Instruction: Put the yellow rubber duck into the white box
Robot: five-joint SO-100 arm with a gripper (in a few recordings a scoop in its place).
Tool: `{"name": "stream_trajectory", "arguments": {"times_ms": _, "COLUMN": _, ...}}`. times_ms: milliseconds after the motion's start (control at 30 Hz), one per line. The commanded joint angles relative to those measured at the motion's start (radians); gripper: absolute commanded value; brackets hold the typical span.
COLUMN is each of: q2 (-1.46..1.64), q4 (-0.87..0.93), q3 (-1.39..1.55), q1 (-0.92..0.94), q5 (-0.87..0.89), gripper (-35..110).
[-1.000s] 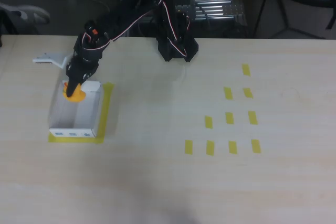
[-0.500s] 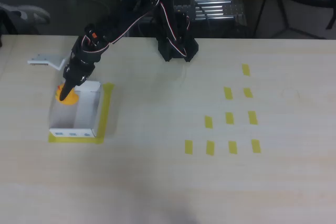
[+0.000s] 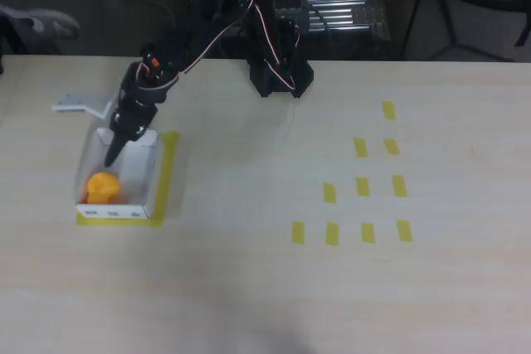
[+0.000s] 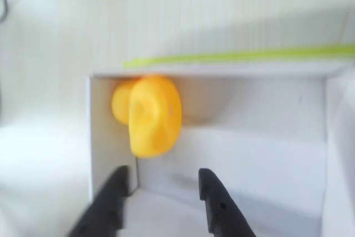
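The yellow rubber duck [image 3: 102,187] lies inside the white box [image 3: 148,173], in the corner by the wall with blue marks — in the wrist view it [image 4: 148,115] sits against the box's [image 4: 266,154] far wall. The gripper [image 4: 165,192] hangs over the box with its fingers apart and empty — clear of the duck. Yellow tape [image 3: 168,178] borders the box.

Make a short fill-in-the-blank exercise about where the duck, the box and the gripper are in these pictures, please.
1. The yellow rubber duck lies ____ the white box.
2. The gripper has its fingers ____, holding nothing.
3. In the overhead view, yellow ____ borders the box along its right side and bottom edge.

Missing words: inside; open; tape
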Motion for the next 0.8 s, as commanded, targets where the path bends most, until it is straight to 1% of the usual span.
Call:
{"name": "stream_trajectory", "arguments": {"times_ms": 0, "q2": 0.357, "q4": 0.173, "q3": -0.051, "q1": -0.092, "q5": 0.173, "gripper": 2}}
{"name": "stream_trajectory", "arguments": {"times_ms": 67, "q2": 0.48, "q4": 0.301, "q3": -0.124, "q1": -0.164, "q5": 0.313, "gripper": 0}}
{"name": "stream_trajectory", "arguments": {"times_ms": 133, "q2": 0.615, "q4": 0.382, "q3": -0.19, "q1": -0.242, "q5": 0.479, "gripper": 0}}
{"name": "stream_trajectory", "arguments": {"times_ms": 200, "q2": 0.767, "q4": 0.397, "q3": -0.204, "q1": -0.325, "q5": 0.644, "gripper": 0}}
{"name": "stream_trajectory", "arguments": {"times_ms": 233, "q2": 0.847, "q4": 0.397, "q3": -0.184, "q1": -0.37, "q5": 0.698, "gripper": 0}}
{"name": "stream_trajectory", "arguments": {"times_ms": 333, "q2": 1.124, "q4": 0.373, "q3": 0.0, "q1": -0.534, "q5": 0.735, "gripper": 0}}
{"name": "stream_trajectory", "arguments": {"times_ms": 433, "q2": 1.433, "q4": 0.348, "q3": 0.295, "q1": -0.733, "q5": 0.746, "gripper": 0}}
{"name": "stream_trajectory", "arguments": {"times_ms": 533, "q2": 1.706, "q4": 0.442, "q3": 0.623, "q1": -0.928, "q5": 0.756, "gripper": 0}}
{"name": "stream_trajectory", "arguments": {"times_ms": 600, "q2": 1.825, "q4": 0.474, "q3": 0.824, "q1": -0.971, "q5": 0.756, "gripper": 0}}
{"name": "stream_trajectory", "arguments": {"times_ms": 633, "q2": 1.833, "q4": 0.502, "q3": 0.885, "q1": -0.98, "q5": 0.77, "gripper": 0}}
{"name": "stream_trajectory", "arguments": {"times_ms": 767, "q2": 1.833, "q4": 0.566, "q3": 1.075, "q1": -0.96, "q5": 0.907, "gripper": 0}}
